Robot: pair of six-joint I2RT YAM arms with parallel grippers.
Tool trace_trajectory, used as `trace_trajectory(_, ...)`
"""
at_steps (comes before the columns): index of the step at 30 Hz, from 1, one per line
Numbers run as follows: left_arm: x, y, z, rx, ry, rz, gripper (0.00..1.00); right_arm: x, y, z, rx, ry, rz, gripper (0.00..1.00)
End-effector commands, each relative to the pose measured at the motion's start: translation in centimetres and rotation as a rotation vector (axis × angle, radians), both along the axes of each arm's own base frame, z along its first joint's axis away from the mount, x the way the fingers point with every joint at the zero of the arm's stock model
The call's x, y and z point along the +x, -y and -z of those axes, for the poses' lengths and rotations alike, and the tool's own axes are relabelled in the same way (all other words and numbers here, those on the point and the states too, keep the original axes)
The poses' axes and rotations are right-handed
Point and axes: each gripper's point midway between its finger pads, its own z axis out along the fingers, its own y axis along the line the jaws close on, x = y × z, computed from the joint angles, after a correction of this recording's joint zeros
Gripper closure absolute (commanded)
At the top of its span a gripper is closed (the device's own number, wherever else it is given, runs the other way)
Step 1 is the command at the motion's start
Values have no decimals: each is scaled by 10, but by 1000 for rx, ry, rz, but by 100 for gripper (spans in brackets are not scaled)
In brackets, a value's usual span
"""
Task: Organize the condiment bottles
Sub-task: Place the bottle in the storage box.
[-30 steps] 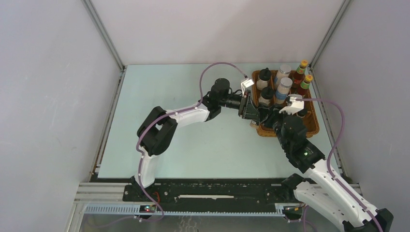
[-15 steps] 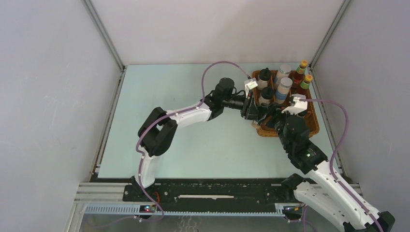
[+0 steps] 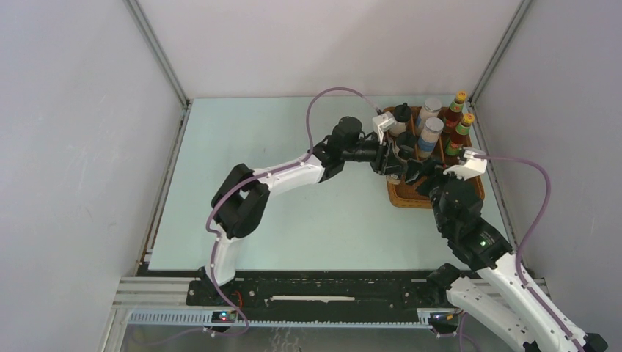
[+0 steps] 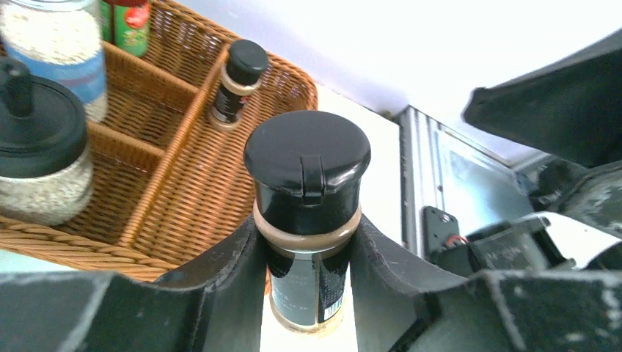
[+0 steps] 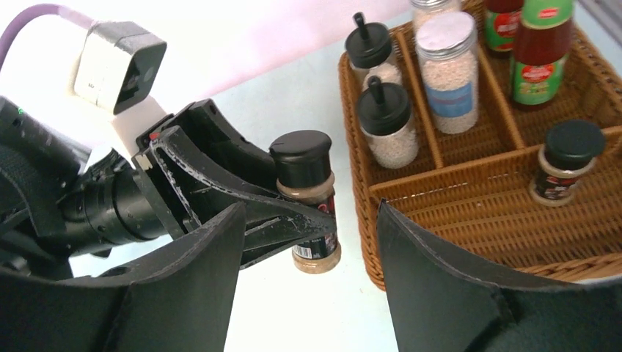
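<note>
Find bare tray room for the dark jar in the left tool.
Free: the wide near compartment, bare from the tray's left rim to the other tiny dark jar at its right. Crowded: far columns with black-lidded jars, silver-lidded jars and red sauce bottles. The held jar, in the left tool, hangs just outside that rim.

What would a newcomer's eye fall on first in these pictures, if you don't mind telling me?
First, the left gripper shut on a small dark jar with a black lid, just outside the wicker tray. Then the tray itself: seven other bottles stand upright in its compartments, the two red sauce bottles at its far corner.
</note>
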Motion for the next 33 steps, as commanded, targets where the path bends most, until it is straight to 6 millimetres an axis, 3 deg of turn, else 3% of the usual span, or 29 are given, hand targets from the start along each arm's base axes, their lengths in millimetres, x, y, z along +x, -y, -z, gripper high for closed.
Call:
trace_trajectory(1,23,16,-16,-20,115,-131,100,-5,20,-16,28,-7,110,27)
trace_trajectory(7,32,22,1,32,191,-238,100,-5,19,-15,11,-48,115,27)
trace_trajectory(12,35,14,3,26,291,-346,100,0,17,-16,12,-112,134,31)
trace_trajectory(23,41,-23,-28,-130,448,-593,100,2,25,-23,188,-168,189,46)
trace_trajectory(33,19,-23,-55,-221,574,-630,100,10,20,-3,312,-305,153,44)
